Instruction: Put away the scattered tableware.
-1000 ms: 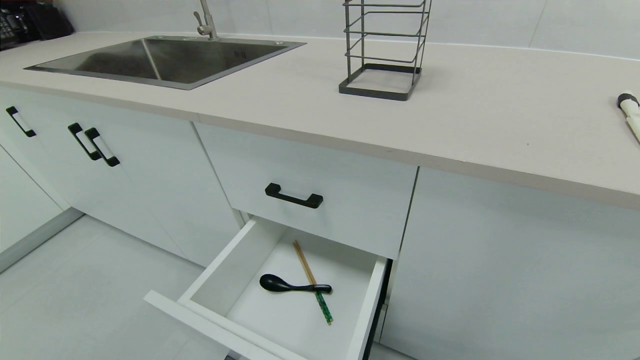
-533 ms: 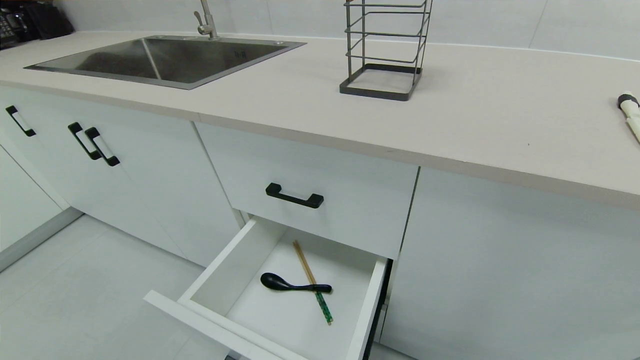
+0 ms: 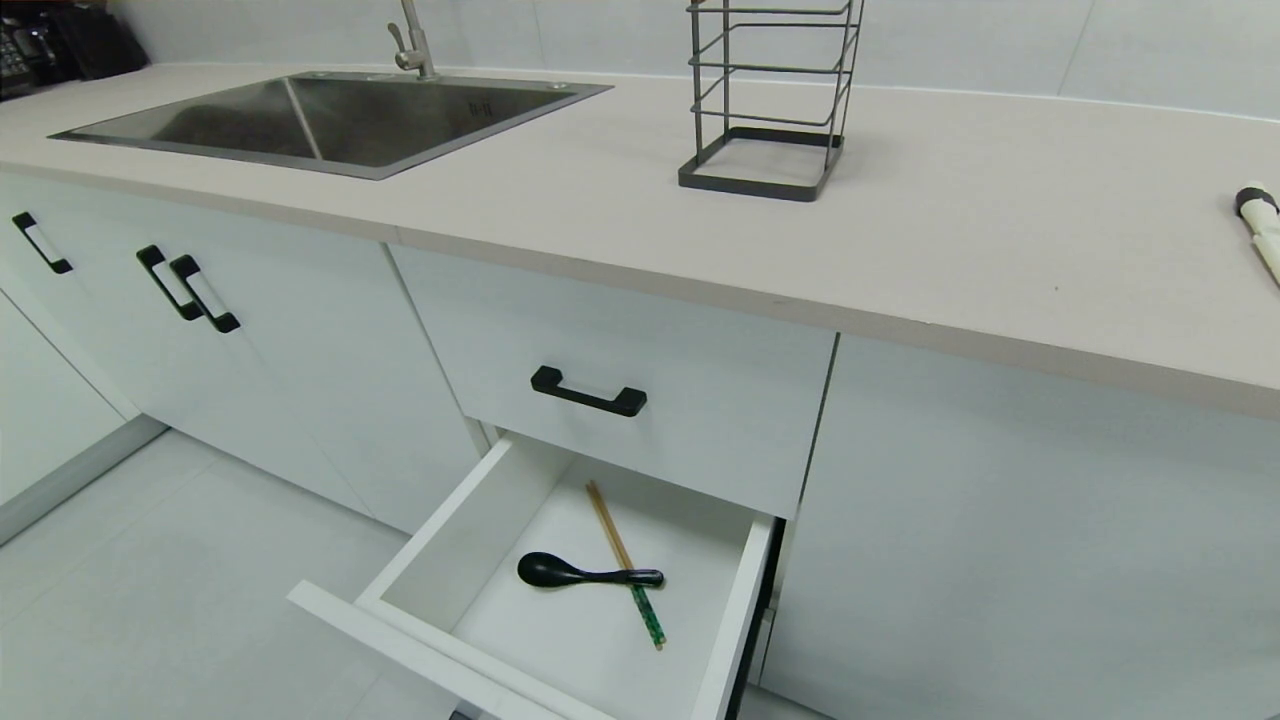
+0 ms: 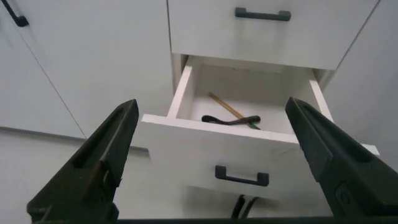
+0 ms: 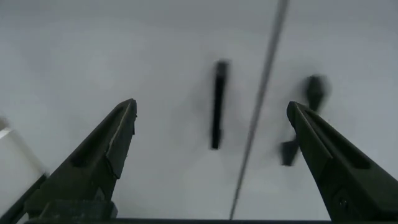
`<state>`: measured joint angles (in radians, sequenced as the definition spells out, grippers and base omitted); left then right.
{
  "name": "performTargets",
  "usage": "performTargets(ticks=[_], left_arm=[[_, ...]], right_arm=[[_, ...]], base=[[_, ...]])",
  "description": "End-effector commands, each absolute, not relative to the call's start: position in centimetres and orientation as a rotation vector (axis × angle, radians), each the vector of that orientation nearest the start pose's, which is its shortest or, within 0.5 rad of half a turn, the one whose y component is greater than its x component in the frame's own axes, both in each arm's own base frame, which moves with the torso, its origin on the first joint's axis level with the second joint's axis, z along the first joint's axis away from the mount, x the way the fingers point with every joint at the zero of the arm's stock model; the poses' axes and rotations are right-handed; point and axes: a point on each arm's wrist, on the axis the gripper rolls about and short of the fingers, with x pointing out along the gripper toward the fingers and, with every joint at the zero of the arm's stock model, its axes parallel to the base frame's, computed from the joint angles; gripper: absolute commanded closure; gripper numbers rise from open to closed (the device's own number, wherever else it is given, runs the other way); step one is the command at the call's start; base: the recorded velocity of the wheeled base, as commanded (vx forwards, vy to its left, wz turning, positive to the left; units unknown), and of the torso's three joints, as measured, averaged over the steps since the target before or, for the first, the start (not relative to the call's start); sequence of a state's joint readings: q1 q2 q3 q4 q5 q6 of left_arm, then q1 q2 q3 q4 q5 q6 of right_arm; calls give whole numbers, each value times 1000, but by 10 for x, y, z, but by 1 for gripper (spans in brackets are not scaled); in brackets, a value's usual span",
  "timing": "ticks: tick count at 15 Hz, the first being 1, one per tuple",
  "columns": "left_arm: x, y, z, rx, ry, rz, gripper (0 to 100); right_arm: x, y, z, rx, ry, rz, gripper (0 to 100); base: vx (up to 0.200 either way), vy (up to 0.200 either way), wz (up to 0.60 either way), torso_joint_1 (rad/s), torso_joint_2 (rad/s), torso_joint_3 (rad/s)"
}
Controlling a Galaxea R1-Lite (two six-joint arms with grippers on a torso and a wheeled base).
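The lower drawer (image 3: pixel 418 528) is pulled out, and both pieces of tableware are lying on its white floor. The black spoon (image 3: pixel 570 572) has its bowl toward the robot's left, and its handle rests across the chopsticks (image 3: pixel 618 550). The chopsticks run diagonally from the back of the drawer toward the front, green ends nearest the front panel.

The left gripper (image 4: pixel 211 106) hangs out in front of the drawer, aimed at it. Its fingers (image 4: pixel 112 149) are spread wide and holding nothing. From that wrist camera the spoon (image 4: pixel 227 119) and chopsticks (image 4: pixel 222 106) show in the gap between the two fingers, but they're well apart from them, deep inside the drawer behind the front panel and its dark drawer handle (image 4: pixel 242 176). No contact with anything.

The right gripper (image 5: pixel 211 104) is also released, fingers (image 5: pixel 99 155) splayed and empty, facing a white cabinet front with a blurry dark bar handle (image 5: pixel 217 102) on it. None of the tableware is near it.

Up top, the table (image 3: pixel 950 230) carries a steel sink (image 3: pixel 220 152) on the robot's left, with a dark wire rack (image 3: pixel 750 188) standing upright near the middle. Off at the right edge there's a white thing with a black band (image 3: pixel 1258 215), cut off, so I can't tell what it is. The shut upper drawer above the open one has a black pull (image 3: pixel 588 392).
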<state>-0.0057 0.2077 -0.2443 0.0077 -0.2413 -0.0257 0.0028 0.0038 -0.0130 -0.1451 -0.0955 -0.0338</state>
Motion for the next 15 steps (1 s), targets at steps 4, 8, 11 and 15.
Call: performTargets(ticks=[4, 8, 11, 15], left_arm=[[5, -8, 148, -69, 166, -343, 0], [0, -11, 134, -154, 398, -555, 0], [5, -12, 132, -192, 539, -563, 0], [27, -15, 127, -218, 751, -594, 0]], right_arm=[[-23, -1, 85, -27, -90, -18, 0], [-23, 2, 84, -58, -82, 102, 0], [-23, 2, 84, -64, -80, 103, 0], [-23, 2, 79, -144, -43, 88, 0]], base=[[0, 0, 0, 0, 0, 0], [0, 0, 0, 0, 0, 0], [0, 0, 0, 0, 0, 0], [0, 0, 0, 0, 0, 0]])
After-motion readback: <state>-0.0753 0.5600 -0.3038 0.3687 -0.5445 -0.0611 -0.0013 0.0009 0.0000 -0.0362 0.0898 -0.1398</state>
